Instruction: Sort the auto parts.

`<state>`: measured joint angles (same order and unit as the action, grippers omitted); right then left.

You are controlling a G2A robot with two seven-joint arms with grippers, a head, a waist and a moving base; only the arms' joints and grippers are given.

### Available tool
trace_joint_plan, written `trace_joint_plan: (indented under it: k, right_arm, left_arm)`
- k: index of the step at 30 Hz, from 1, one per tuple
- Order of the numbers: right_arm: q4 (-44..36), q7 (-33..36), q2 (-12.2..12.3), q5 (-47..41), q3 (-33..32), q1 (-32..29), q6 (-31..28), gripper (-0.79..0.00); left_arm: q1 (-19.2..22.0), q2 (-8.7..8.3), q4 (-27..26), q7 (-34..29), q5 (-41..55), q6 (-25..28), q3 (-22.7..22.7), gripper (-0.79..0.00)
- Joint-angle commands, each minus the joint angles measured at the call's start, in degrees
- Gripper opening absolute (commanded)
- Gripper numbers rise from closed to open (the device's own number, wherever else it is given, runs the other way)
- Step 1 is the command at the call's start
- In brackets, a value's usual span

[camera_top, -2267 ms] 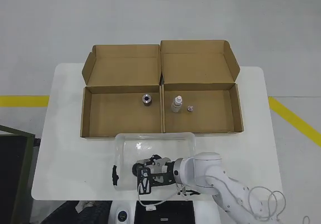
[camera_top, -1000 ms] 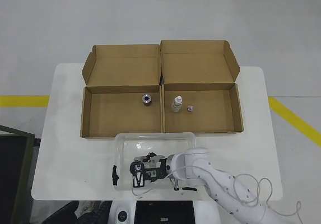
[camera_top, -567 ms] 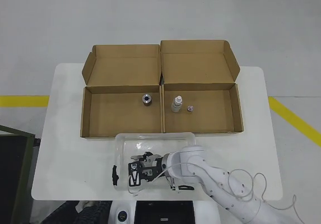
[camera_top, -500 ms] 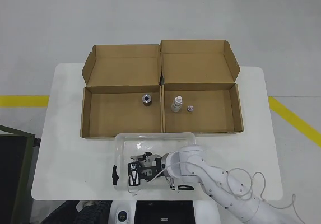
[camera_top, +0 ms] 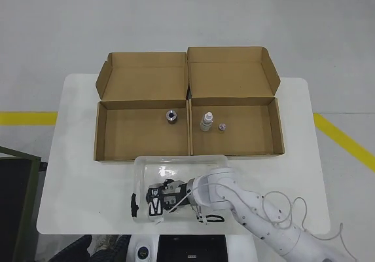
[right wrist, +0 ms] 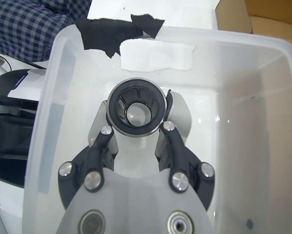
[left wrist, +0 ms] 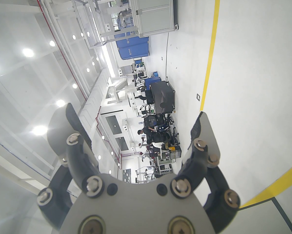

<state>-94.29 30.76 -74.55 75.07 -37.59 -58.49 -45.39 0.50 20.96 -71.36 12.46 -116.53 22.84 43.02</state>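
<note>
My right gripper (right wrist: 137,103) is down inside the clear plastic bin (right wrist: 233,113), shut on a black ring-shaped sleeve (right wrist: 136,132) with a metal rim. The sleeve's open bore faces the wrist camera, and one finger presses on each side of it. From above, this gripper (camera_top: 156,202) sits at the left end of the bin (camera_top: 180,160). My left gripper (left wrist: 136,113) points off into the room, open, with nothing between its fingers.
Two open cardboard boxes stand behind the bin. The left box (camera_top: 118,137) holds a metal ring part (camera_top: 171,116). The right box (camera_top: 252,137) holds a small white bottle (camera_top: 206,120) and a tiny part (camera_top: 222,127). Black tape (right wrist: 104,35) and a white label (right wrist: 158,55) mark the bin's end wall.
The right gripper has slid leftward inside the bin, toward its left end. The boxes and their contents have not moved.
</note>
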Motion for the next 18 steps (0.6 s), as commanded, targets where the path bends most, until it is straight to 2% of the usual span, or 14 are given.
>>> trace_joint_plan:
  k: [1,9,18]
  right_arm:
    - [0.0,-0.8,0.1,-0.5,-0.5,0.0,-0.2,-0.785]
    - [-3.4,-2.4,1.0,-1.5,-3.4,-1.0,-0.8,-0.785]
    - [-11.9,-3.2,2.8,-2.6,-8.9,-4.4,-1.6,-0.785]
  left_arm:
    - [0.0,0.00,0.0,0.0,0.0,0.0,0.0,0.000]
    - [0.0,0.00,0.0,0.0,0.0,0.0,0.0,0.000]
    - [0.0,0.00,0.0,0.0,0.0,0.0,0.0,0.000]
